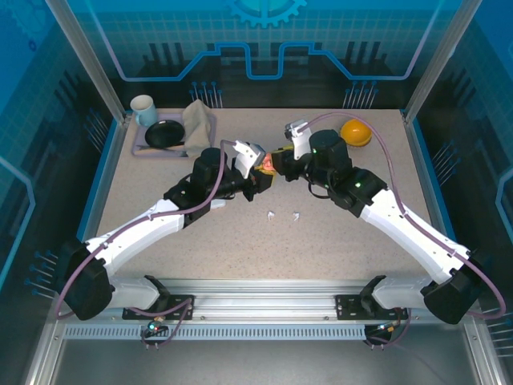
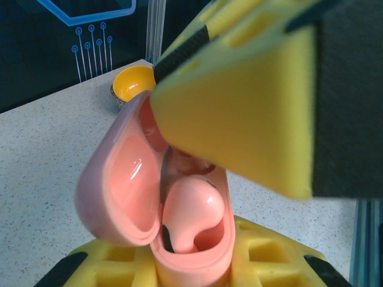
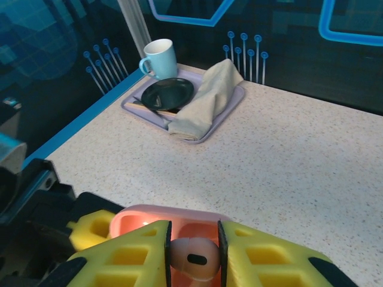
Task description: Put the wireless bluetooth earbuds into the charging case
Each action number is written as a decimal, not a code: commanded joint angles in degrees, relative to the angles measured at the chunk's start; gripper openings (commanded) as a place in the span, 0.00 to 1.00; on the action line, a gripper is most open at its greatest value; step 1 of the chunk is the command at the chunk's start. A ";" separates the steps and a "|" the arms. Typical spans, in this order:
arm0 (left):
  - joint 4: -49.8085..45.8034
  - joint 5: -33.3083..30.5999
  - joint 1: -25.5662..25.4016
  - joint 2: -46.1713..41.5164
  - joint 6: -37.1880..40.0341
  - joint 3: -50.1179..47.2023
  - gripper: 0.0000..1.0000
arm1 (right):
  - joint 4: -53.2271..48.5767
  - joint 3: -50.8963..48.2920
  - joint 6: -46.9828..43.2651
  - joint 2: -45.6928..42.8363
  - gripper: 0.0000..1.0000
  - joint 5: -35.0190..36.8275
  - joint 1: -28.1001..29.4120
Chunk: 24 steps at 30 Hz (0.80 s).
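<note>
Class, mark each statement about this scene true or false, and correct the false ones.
1. The pink charging case is open. True.
2. The right gripper pinches a white earbud. False: the earbud it pinches is salmon-pink.
3. Two white earbuds lie on the table. True.
4. The cloth lies on the bare table. False: it lies on the tray.
5. The left gripper holds the case. True.

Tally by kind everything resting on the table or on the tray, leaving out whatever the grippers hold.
white earbuds: 2
mug: 1
black dish: 1
folded cloth: 1
tray: 1
orange bowl: 1
Total: 7
</note>
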 commanded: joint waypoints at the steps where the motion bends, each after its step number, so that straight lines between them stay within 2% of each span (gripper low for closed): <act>1: 1.84 -0.93 0.43 -0.54 -0.69 2.90 0.00 | 0.32 -0.78 -1.48 -1.25 0.26 -2.05 1.17; 12: 1.68 -0.66 0.38 -0.62 -0.59 3.00 0.00 | 0.22 -0.82 0.65 -1.40 0.25 3.05 0.13; 24: 1.68 -0.06 0.38 -0.69 -0.56 2.37 0.00 | 1.59 0.50 3.44 -1.60 0.25 1.08 -2.95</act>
